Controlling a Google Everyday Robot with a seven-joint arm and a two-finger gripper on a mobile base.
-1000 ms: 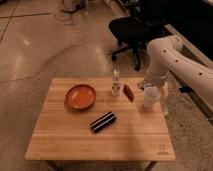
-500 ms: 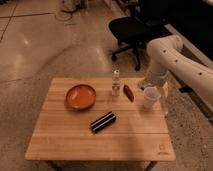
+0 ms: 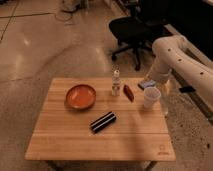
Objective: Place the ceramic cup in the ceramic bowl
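The white ceramic cup (image 3: pixel 151 97) stands upright near the right edge of the wooden table (image 3: pixel 65 140). The orange-red ceramic bowl (image 3: pixel 80 96) sits on the left half of the table, far from the cup. My gripper (image 3: pixel 154 86) is at the end of the white arm (image 3: pixel 175 52) that comes in from the right. It hangs right above and behind the cup's rim. I cannot tell whether it touches the cup.
A small clear bottle (image 3: pixel 116 82) and a dark red packet (image 3: pixel 128 92) stand between bowl and cup. A black oblong object (image 3: pixel 103 121) lies mid-table. A black office chair (image 3: pixel 132 30) stands behind the table on the floor.
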